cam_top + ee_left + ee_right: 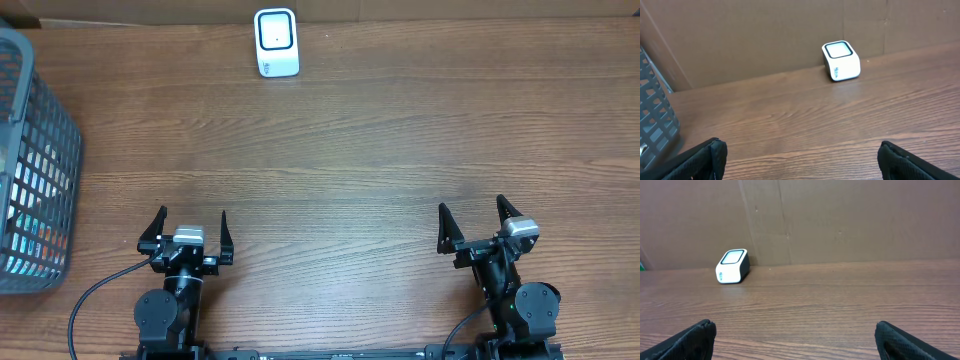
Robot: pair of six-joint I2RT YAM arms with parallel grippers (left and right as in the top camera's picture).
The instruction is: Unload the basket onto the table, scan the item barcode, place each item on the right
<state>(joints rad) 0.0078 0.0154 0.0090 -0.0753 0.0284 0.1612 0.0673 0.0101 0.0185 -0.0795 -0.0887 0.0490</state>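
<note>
Left gripper (192, 214) and right gripper (472, 204) stand closest to the overhead lens, at 7 and 5 o'clock of the table (350, 150), well apart from each other. Both point toward 12 o'clock. Fingers on each are spread wide with nothing between them; bare wood shows in both gaps. Neither touches any object.

Left wrist view: black fingertips (710, 155) sit in the bottom corners with a wide gap between them. Scanner (841, 61) is at 1 o'clock, just in front of the cardboard wall (765, 35). A grey mesh corner shows at 8 o'clock.

Right wrist view: same spread, fingertips (700, 335) low at both corners. The scanner is at 10 o'clock, close to the wall.

Scanner, overhead: a small white box at 12 o'clock on the far table edge, slightly left of centre, with a pale window framed in black on its upper face. It stands alone, well apart from both grippers.

Basket (40, 150): grey mesh, at 9 o'clock, partly cut off by the frame edge. Through its wall show blue, white and orange patches of packaging (25, 225), low inside. Cannot tell what the item is; no barcode visible. The basket lies nearer the left gripper than the scanner.

Black cable (95, 295) curves out from the left arm base at 7 o'clock.
</note>
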